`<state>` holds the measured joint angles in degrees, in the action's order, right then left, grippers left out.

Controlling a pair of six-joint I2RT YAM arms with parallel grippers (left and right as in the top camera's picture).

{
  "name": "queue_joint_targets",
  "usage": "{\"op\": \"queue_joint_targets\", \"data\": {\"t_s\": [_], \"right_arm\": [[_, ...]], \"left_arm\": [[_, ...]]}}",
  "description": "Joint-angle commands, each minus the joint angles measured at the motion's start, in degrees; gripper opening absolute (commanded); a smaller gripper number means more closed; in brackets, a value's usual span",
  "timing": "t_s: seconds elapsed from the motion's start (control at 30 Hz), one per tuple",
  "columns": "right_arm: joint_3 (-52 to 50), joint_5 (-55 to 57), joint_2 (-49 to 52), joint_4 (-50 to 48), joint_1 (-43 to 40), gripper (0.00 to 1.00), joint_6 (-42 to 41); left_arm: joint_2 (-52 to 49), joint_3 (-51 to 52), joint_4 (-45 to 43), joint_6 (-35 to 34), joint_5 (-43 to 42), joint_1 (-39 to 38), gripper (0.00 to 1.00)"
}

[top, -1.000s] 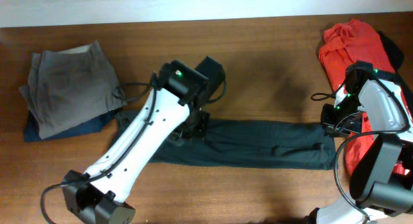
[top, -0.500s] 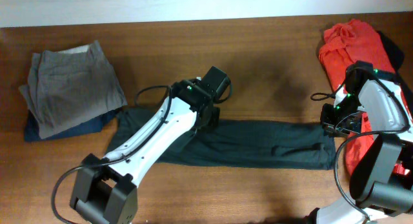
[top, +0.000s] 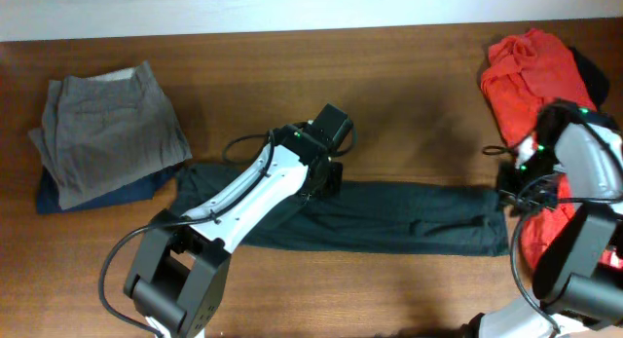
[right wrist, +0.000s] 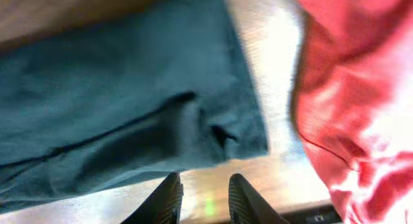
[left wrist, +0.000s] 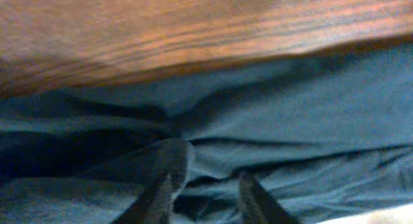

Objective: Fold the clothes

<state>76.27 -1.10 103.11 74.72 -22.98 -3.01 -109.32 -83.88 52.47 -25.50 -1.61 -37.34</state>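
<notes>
- Hanging close over the dark charcoal trousers (left wrist: 290, 108) near their upper edge, the left pincer (left wrist: 210, 162) has its fingers slightly parted, with nothing clamped between them.
- The right pincer (right wrist: 204, 179), also parted and empty, sits just off the trousers' right-hand end, above bare worktop (top: 409, 85).
- The overhead view shows the trousers stretched in a long band across the worktop's middle. The left arm crosses and hides part of their left half. The wrist views show only creases and one hem corner.
- A red garment (top: 531, 65) is heaped just beside the right pincer.
- Folded grey-khaki trousers (top: 107, 129) lie on a navy garment (top: 117, 192) at far left.
</notes>
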Motion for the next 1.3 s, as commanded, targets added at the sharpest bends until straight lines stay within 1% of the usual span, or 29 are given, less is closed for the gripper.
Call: {"op": "queue_joint_targets", "data": {"t_s": [0.0,0.03,0.07,0.13,0.2,0.27,0.37,0.4,0.5,0.63,0.8,0.87,0.9,0.97,1.0,1.03,1.07,1.17,1.27], "right_arm": [[-0.4,0.4,-0.7,0.5,-3.1,0.39,-0.2],[-0.8,1.0,-0.7,0.3,-3.9,0.44,-0.1],[-1.1,1.0,-0.7,0.0,-4.3,0.46,0.0],[-2.6,0.9,-0.7,-1.6,-5.1,0.56,0.0],[-5.3,-0.7,-0.7,-4.3,-5.2,0.65,0.0],[-9.1,-1.6,-0.7,-7.7,-5.2,0.68,0.2],[-12.9,-2.8,-0.7,-12.5,-5.2,0.69,0.2],[-13.6,-4.2,-0.7,-13.6,-5.2,0.71,0.2],[-15.1,-4.5,-0.7,-15.2,-5.2,0.72,0.2],[-17.8,-4.9,-0.7,-18.3,-5.1,0.73,0.2],[-21.0,-7.5,-0.7,-21.9,-5.1,0.79,0.2],[-21.0,-8.9,-0.7,-22.1,-5.1,0.79,0.2],[-21.0,-9.5,-0.7,-22.1,-5.1,0.73,0.2],[-21.0,-10.7,-0.7,-22.0,-5.1,0.49,0.2],[-21.0,-12.8,-0.7,-22.1,-5.1,0.22,1.6],[-20.9,-14.1,-0.7,-22.1,-5.1,0.15,2.0],[-20.4,-16.5,-0.7,-22.0,-5.1,0.05,2.8],[-18.1,-18.0,-0.7,-20.6,-5.1,0.04,2.9],[-13.4,-17.6,-0.8,-17.5,-5.3,0.04,3.9]], "left_arm": [[-0.5,0.3,0.8,1.4,-4.1,-0.2,0.43],[-0.5,0.3,1.5,1.6,-4.2,-0.1,0.43],[-0.5,0.3,2.4,1.6,-4.2,-0.1,0.43],[-0.4,-0.1,4.4,2.0,-4.2,0.0,0.44],[0.0,-0.3,6.1,2.7,-4.2,0.2,0.43],[1.1,-0.4,7.0,2.7,-4.1,0.5,0.44],[3.1,-0.4,7.1,2.7,-3.8,1.0,0.43],[3.7,-0.4,7.2,2.6,-3.2,1.2,0.43],[6.6,-0.4,8.1,2.7,0.4,2.8,0.44],[10.3,-0.4,8.9,2.7,2.9,6.0,0.44],[13.7,-0.4,9.0,2.7,2.9,11.1,0.45],[14.5,-0.4,9.3,2.7,2.9,13.4,0.45],[14.8,-0.4,9.7,2.8,2.9,14.6,0.45],[15.0,-0.4,10.4,2.8,2.9,16.4,0.45],[15.0,-0.4,10.8,2.9,2.9,17.4,0.45],[15.0,-0.4,11.1,2.9,2.9,18.3,0.45],[15.0,-0.4,11.3,2.9,2.9,19.3,0.45],[15.0,-0.4,11.4,3.3,2.9,22.4,0.45],[15.1,-0.4,12.1,3.3,2.9,24.5,0.45]]}}
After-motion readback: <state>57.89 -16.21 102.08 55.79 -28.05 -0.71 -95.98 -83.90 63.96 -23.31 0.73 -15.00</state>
